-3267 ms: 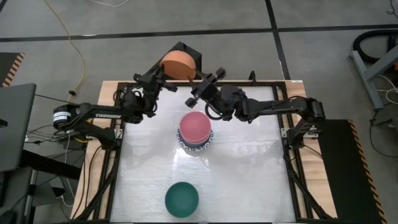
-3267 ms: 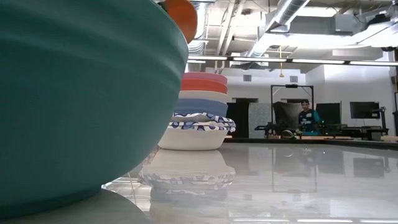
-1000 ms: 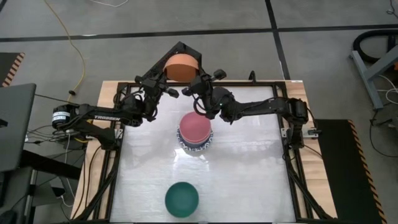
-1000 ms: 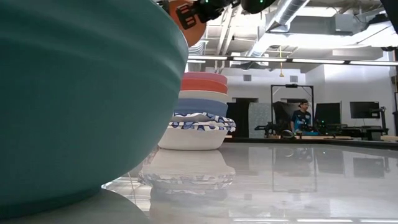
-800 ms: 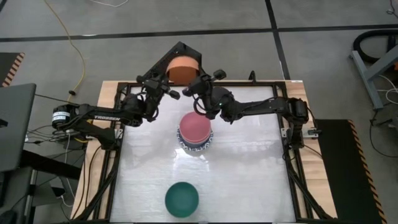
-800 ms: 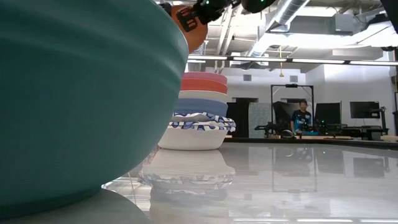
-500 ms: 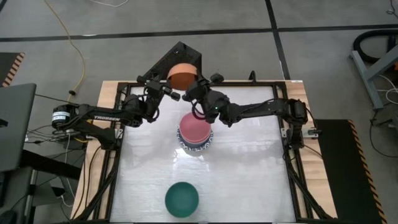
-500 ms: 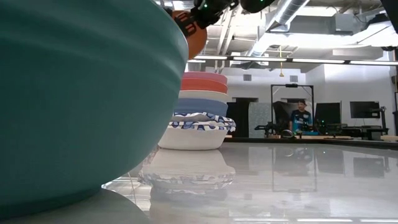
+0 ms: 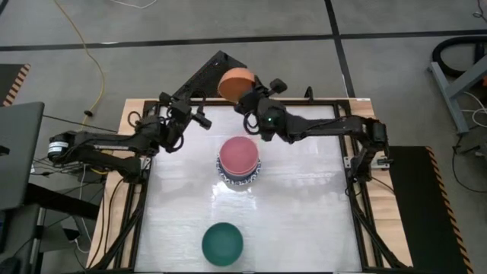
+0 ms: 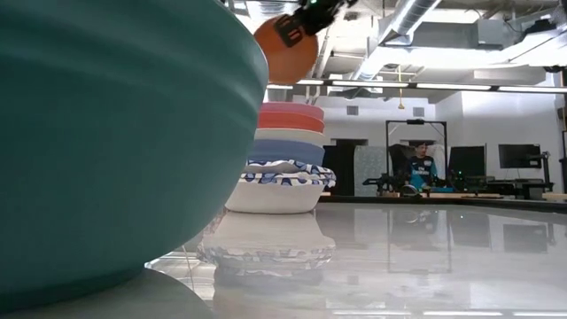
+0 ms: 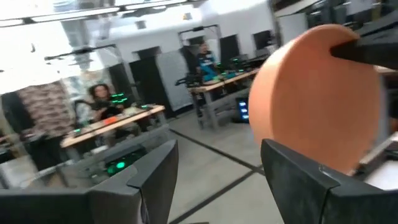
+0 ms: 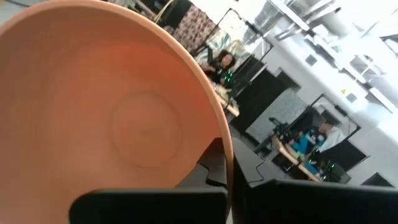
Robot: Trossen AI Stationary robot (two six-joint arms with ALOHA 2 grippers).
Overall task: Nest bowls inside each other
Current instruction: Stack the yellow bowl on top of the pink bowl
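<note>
Nearest us, dark green round bowl [image 9: 222, 243] sits alone at the table's front edge; mid-table, pink-topped stack of nested bowls [image 9: 240, 162]; beyond, right gripper [image 9: 245, 100] pinches the smooth orange round bowl [image 9: 235, 82] by its rim, tilted, aloft; left gripper [image 9: 196, 116] spread wide, empty, just beside. We'd worry about rim-pinch slip, or the tilt seating it crooked on the stack.

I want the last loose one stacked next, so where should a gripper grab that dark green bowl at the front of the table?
Take the dark green bowl by its rim, coming straight down from above. It sits upright and alone, mouth up, so one finger can go inside the wall and one outside.
</note>
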